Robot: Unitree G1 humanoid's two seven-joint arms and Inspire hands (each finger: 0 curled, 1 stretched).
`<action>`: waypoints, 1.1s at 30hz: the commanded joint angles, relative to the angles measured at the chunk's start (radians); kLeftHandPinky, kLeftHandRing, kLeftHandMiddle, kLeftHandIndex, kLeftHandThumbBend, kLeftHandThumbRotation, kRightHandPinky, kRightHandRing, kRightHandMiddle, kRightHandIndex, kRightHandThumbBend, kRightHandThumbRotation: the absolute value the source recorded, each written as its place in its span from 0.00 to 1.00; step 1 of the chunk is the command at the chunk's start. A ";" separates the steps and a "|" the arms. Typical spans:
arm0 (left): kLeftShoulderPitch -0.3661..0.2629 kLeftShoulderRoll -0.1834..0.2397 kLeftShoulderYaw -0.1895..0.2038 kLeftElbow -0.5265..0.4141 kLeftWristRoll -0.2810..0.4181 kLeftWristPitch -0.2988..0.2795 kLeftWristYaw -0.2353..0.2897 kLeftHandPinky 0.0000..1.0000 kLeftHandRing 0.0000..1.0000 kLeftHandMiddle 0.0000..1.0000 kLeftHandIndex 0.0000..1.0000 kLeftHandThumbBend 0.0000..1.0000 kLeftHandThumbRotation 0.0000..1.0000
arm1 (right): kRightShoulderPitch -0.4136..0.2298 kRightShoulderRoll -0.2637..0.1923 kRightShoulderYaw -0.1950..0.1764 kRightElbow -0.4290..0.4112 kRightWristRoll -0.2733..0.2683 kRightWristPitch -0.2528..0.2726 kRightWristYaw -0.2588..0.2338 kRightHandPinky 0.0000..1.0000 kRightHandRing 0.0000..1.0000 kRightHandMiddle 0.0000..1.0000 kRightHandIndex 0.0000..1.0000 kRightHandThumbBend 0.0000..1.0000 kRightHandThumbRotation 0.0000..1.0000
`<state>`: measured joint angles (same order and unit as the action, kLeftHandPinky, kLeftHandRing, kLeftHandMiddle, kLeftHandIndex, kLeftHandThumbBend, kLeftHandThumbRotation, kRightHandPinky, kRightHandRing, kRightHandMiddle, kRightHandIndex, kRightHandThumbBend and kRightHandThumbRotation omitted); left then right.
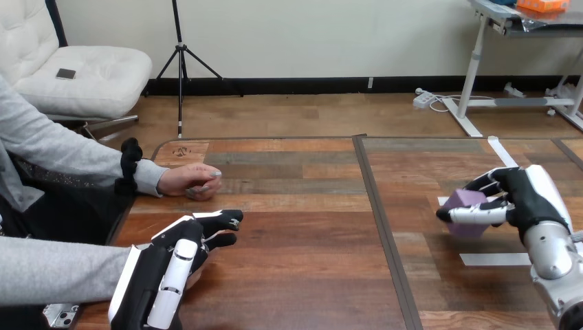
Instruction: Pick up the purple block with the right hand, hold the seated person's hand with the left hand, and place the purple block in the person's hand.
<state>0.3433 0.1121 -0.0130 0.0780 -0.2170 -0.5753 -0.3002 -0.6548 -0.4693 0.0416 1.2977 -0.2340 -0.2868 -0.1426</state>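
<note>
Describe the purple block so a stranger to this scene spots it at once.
Start at the wooden table and cross its dark seam to the right half, where white tape strips lie. There the robot's right hand curls its fingers and thumb round the purple block. It is the only purple thing, small and boxy against black-and-white fingers.

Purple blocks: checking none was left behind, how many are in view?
1: the purple block sits in the right hand's curled fingers, at the table's right side.
</note>
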 commanded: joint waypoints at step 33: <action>-0.057 0.002 0.033 -0.029 -0.007 -0.007 -0.002 0.50 0.69 0.68 0.61 0.57 0.75 | 0.016 0.173 -0.424 -0.146 0.576 -0.088 0.317 0.37 0.41 0.46 0.46 0.84 0.00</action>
<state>0.3408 0.1112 0.0158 0.0780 -0.2207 -0.5823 -0.2912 -0.6128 -0.3347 -0.3207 1.2194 0.2748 -0.3779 0.1287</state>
